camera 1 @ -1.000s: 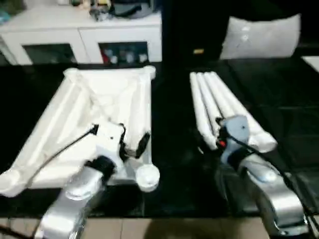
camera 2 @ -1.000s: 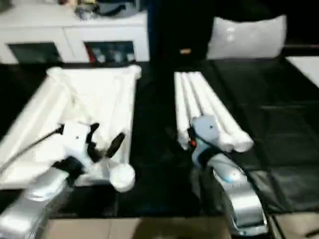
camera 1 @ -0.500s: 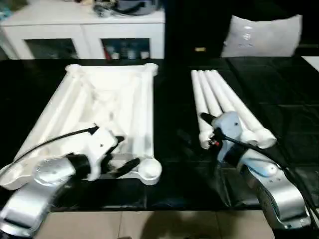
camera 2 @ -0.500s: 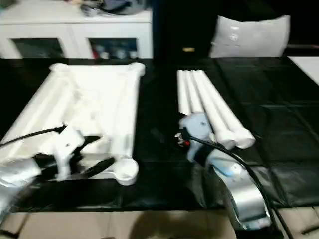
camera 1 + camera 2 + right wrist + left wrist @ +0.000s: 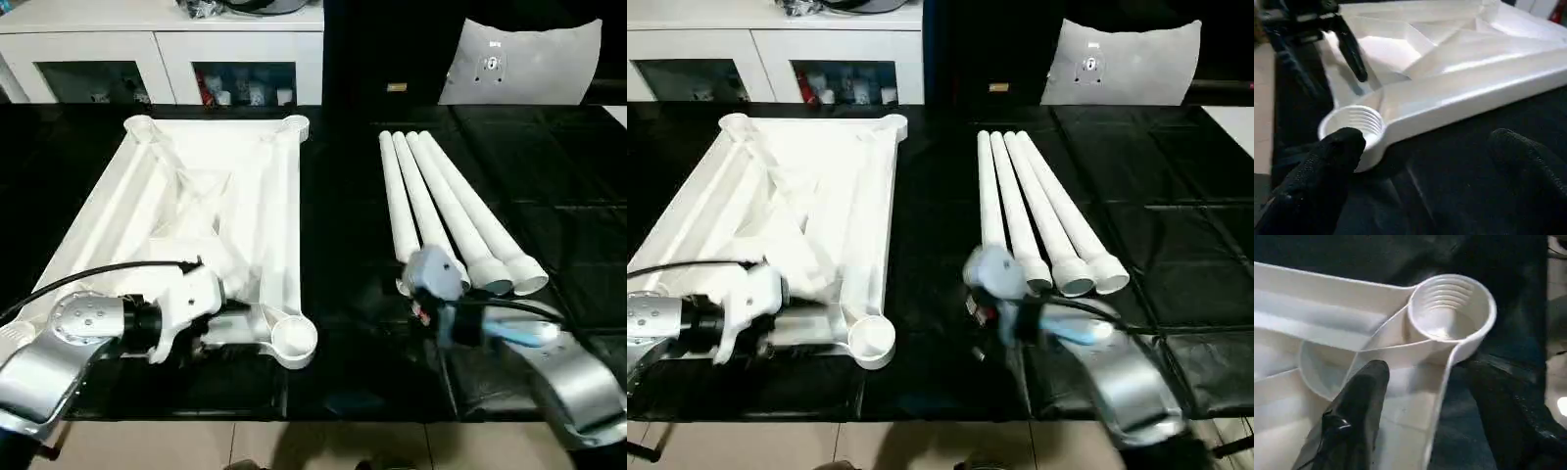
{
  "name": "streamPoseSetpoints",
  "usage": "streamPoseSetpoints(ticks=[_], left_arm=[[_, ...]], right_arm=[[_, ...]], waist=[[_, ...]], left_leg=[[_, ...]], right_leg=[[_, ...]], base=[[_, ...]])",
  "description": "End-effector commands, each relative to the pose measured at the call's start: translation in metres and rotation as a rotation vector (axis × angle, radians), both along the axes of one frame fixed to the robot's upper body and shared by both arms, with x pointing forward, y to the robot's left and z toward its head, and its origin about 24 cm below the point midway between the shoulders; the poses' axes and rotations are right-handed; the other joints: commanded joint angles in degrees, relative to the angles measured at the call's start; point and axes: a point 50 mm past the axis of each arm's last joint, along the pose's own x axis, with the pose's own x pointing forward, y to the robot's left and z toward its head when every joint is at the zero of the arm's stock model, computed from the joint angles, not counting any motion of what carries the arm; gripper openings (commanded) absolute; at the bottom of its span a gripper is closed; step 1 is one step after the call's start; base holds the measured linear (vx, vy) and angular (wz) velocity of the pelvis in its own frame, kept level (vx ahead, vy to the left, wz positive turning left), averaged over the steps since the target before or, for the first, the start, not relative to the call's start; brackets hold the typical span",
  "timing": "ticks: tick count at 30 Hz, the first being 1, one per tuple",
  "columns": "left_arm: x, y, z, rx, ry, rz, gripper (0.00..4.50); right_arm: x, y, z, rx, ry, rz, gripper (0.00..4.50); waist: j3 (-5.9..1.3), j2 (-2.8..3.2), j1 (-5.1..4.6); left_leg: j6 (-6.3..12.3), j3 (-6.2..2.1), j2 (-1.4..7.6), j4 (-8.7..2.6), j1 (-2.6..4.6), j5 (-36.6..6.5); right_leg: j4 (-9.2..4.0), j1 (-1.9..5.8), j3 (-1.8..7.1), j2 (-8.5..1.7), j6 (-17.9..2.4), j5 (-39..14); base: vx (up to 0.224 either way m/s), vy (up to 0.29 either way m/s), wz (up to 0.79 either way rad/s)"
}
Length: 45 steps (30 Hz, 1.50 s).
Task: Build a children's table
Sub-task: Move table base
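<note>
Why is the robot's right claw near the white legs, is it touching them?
Apart. The right wrist view shows the right gripper open over the bare black cover, facing the table top, with no leg between its fingers.

Looking forward and down from head height across the black desk [image 5: 353,147], both eye views sharing one scene from slightly offset spots. Sitting close and low, the left wrist view peering along its jaws at a round corner socket [image 5: 1452,308]. Facing that same socket [image 5: 1354,128] from the opposite side in the right wrist view, just above the desk.
</note>
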Motion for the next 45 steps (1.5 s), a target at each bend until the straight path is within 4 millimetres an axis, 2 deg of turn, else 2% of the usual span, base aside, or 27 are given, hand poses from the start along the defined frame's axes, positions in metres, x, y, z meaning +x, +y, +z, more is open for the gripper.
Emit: streamPoseSetpoints(ticks=[1,3,5,8,9,11,13,20,27,31,32,36,39,43,44,45], left_arm=[[-0.002,-0.001,0.003,0.019,0.001,-0.036,2.66],[-0.002,0.000,0.002,0.026,0.005,-0.040,2.58],[0.000,0.004,-0.005,0.076,-0.003,-0.034,2.34],[0.002,0.006,-0.010,0.106,-0.006,-0.029,2.14],[0.002,0.006,-0.010,0.106,-0.006,-0.029,2.14],[0.002,0.006,-0.012,0.110,-0.002,-0.028,1.86],[0.002,0.006,-0.012,0.107,0.001,-0.026,1.83],[0.001,0.006,-0.015,0.109,0.011,-0.028,1.27],[0.000,0.002,-0.020,0.104,0.018,-0.025,0.67],[0.001,-0.002,-0.022,0.106,0.012,-0.020,0.48],[0.004,-0.006,-0.022,0.088,-0.005,-0.010,0.30],[0.013,-0.016,-0.022,0.062,-0.044,0.029,0.08],[0.021,-0.022,-0.024,0.057,-0.080,0.068,0.08],[0.031,-0.030,-0.022,0.028,-0.141,0.097,0.08],[0.036,-0.036,-0.021,0.026,-0.175,0.092,0.08],[0.036,-0.036,-0.021,0.026,-0.175,0.092,0.08]], right_arm=[[-0.004,0.001,0.000,-0.008,0.015,0.020,4.50],[-0.005,0.001,0.000,-0.009,0.015,0.021,4.50],[-0.007,0.002,-0.002,-0.022,0.019,0.031,4.50],[-0.011,0.004,-0.003,-0.024,0.030,0.047,4.50],[-0.011,0.004,-0.003,-0.024,0.030,0.047,4.50],[-0.015,0.006,-0.003,-0.023,0.046,0.067,4.50],[-0.019,0.008,-0.005,-0.025,0.069,0.086,4.50],[-0.025,0.005,-0.009,-0.062,0.115,0.118,4.50],[-0.029,0.002,-0.009,-0.077,0.151,0.138,4.50],[-0.028,0.001,-0.010,-0.090,0.146,0.133,4.50],[-0.027,0.000,-0.010,-0.092,0.143,0.128,4.50],[-0.025,-0.001,-0.009,-0.089,0.144,0.113,4.50],[-0.021,-0.002,-0.010,-0.096,0.140,0.090,4.50],[-0.016,-0.002,-0.009,-0.097,0.122,0.061,4.50],[-0.012,-0.004,-0.009,-0.097,0.115,0.025,4.50],[-0.012,-0.004,-0.009,-0.097,0.115,0.025,4.50]], waist=[[-1.89,0.24,0.15],[-1.77,0.21,0.05],[-1.68,0.31,0.05],[-1.88,0.38,-0.03],[-1.90,0.44,-0.04],[-1.93,0.43,-0.04],[-1.86,0.47,0.06],[-1.75,0.50,0.09],[-1.62,0.43,0.05],[-1.86,0.38,0.04],[-1.89,0.38,-0.04],[-2.29,0.14,-0.07],[-2.48,0.00,0.01],[-2.61,-0.27,0.06],[-2.73,-0.53,0.15],[-2.57,-0.44,0.15]], left_leg=[[4.87,-1.11,5.19,-5.88,-0.21,-8.2],[3.55,-1.08,5.15,-6.01,-0.07,-10.4],[3.02,-0.74,5.25,-6.04,-0.08,-9.8],[3.00,-0.52,5.31,-6.02,-0.02,-8.2],[3.07,-0.55,5.30,-6.01,-0.06,-7.5],[3.48,-0.51,5.33,-6.02,-0.07,-6.2],[3.56,-0.47,5.32,-6.08,-0.04,-6.5],[3.76,-0.41,5.46,-6.23,-0.02,-6.9],[3.58,-0.44,5.55,-6.37,0.00,-7.7],[3.61,-0.45,5.63,-6.32,0.04,-6.9],[3.64,-0.44,5.63,-6.29,-0.05,-6.3],[4.79,-0.30,5.49,-5.92,-0.14,-3.1],[5.75,-0.21,5.37,-5.63,-0.22,-0.8],[6.66,-0.11,5.30,-5.44,-0.17,0.6],[6.79,-0.08,5.32,-5.42,-0.18,0.5],[6.93,-0.08,5.37,-5.52,-0.14,0.3]], right_leg=[[-4.12,2.92,3.17,-5.20,-17.0,-7.4],[-4.32,2.77,3.31,-5.15,-16.5,-10.1],[-4.54,2.67,3.45,-5.16,-15.7,-10.8],[-4.38,2.61,3.44,-5.00,-15.2,-8.6],[-4.29,2.65,3.43,-5.01,-15.4,-7.6],[-4.16,2.66,3.38,-5.00,-16.2,-4.9],[-4.20,2.76,3.35,-4.99,-16.4,-4.7],[-4.34,2.75,3.40,-5.15,-16.8,-4.9],[-4.53,2.71,3.47,-5.16,-16.4,-6.7],[-4.55,2.75,3.48,-5.24,-16.4,-6.3],[-4.44,2.82,3.45,-5.23,-16.7,-5.2],[-4.23,3.15,3.41,-5.32,-17.1,-1.5],[-4.15,3.29,3.33,-5.31,-17.5,0.6],[-4.19,3.27,3.25,-5.24,-17.6,0.5],[-4.14,3.39,3.25,-5.30,-17.5,-0.2],[-4.35,3.21,3.25,-5.24,-17.3,-1.1]], base=[[0.000,0.000,0.00],[0.000,0.000,0.00],[0.000,0.000,0.00],[0.000,0.000,0.00],[0.000,0.000,0.00],[0.000,0.000,0.00],[0.000,0.000,0.00],[0.000,0.000,0.00],[0.000,0.000,0.00],[0.000,0.000,0.00],[0.000,0.000,0.00],[0.000,0.000,0.00],[0.000,0.000,0.00],[0.000,0.000,0.00],[0.000,0.000,0.00],[0.000,0.000,0.00]])
